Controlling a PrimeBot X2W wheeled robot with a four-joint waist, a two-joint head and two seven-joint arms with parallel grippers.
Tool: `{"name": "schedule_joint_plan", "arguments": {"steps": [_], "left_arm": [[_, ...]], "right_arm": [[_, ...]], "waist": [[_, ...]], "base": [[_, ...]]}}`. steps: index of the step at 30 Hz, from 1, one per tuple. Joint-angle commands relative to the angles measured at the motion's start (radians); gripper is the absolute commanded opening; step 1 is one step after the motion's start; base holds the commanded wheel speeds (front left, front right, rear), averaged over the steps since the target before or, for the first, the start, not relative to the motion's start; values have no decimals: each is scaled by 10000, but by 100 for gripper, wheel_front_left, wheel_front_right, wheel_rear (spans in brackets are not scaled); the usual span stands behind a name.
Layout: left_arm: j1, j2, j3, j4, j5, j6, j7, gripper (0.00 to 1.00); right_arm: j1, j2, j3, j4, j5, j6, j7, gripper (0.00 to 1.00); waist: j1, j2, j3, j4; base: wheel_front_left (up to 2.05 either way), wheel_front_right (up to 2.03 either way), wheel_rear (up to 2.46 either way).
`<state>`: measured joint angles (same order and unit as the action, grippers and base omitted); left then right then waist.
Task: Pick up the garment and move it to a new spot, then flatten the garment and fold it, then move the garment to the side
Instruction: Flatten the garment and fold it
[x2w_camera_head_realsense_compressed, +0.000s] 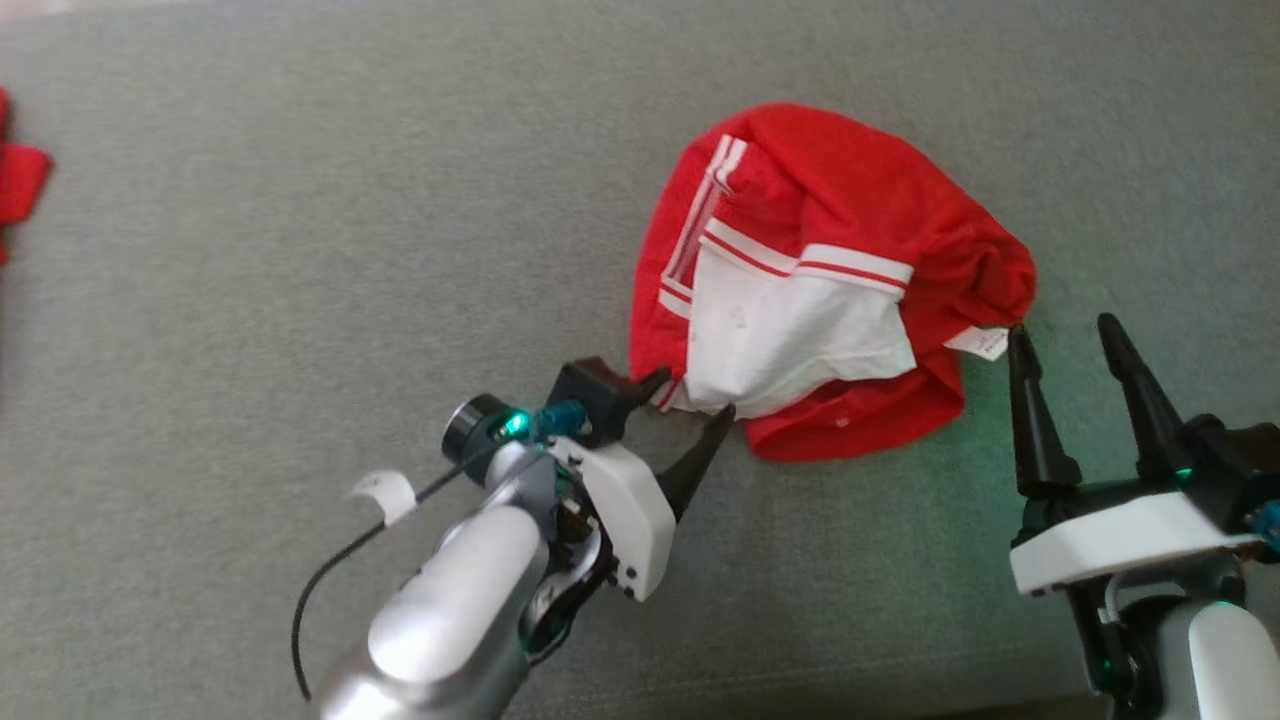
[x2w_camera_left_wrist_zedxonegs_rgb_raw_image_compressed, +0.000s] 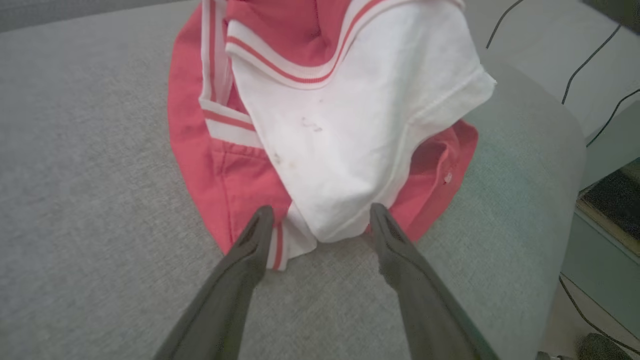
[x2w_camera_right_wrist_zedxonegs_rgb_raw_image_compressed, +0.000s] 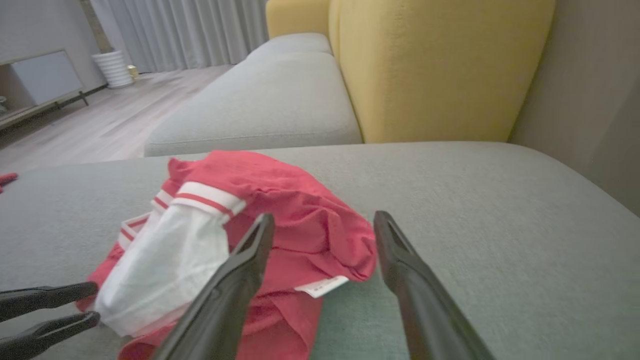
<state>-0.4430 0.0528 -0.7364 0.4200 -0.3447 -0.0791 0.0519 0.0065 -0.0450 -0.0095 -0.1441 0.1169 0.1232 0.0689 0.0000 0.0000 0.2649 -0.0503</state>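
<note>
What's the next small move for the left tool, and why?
Probably ease the left tool slightly forward and close on the near edge of the garment. Its open jaws straddle the white panel at the hem, with nothing gripped yet. The right tool sits open beside the label, so either could lift.

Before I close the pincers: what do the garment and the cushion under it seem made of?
The garment: soft matte knit, probably cotton jersey; it bunches in loose creases, with ribbed striped trim. The cushion: grey woven upholstery, matte; fine grain shows, and its rounded edge suggests padding.
</note>
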Motion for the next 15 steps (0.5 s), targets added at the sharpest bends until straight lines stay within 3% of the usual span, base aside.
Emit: {"name": "schedule_joint_plan", "arguments": {"steps": [1,4,5,6,15], "left_arm": [[-562,-20,176,-226,-131,19,-71,100],[-844,-23,-66,152,-647,15,-143,100],[-906,-23,-127,212,-752,15,-202,54],[-970,-23,-172,255,-818,47,-299,0],[-1059,190,389,-548,-1080,878,-1711,0]], "right_arm": [[-266,-53,164,-279,84,75,-118,100],[-337,-53,136,-126,179,75,-234,100],[-358,-53,141,-94,200,75,-260,100],[-376,-53,139,-67,223,75,-282,100],[-328,-53,-35,192,315,75,-282,100]], "waist": [[0,0,242,-227],[0,0,350,-368],[0,0,360,-391],[0,0,367,-410],[0,0,205,-211]], "base": [[0,0,0],[0,0,0],[0,0,0],[0,0,0],[0,0,0]]}}
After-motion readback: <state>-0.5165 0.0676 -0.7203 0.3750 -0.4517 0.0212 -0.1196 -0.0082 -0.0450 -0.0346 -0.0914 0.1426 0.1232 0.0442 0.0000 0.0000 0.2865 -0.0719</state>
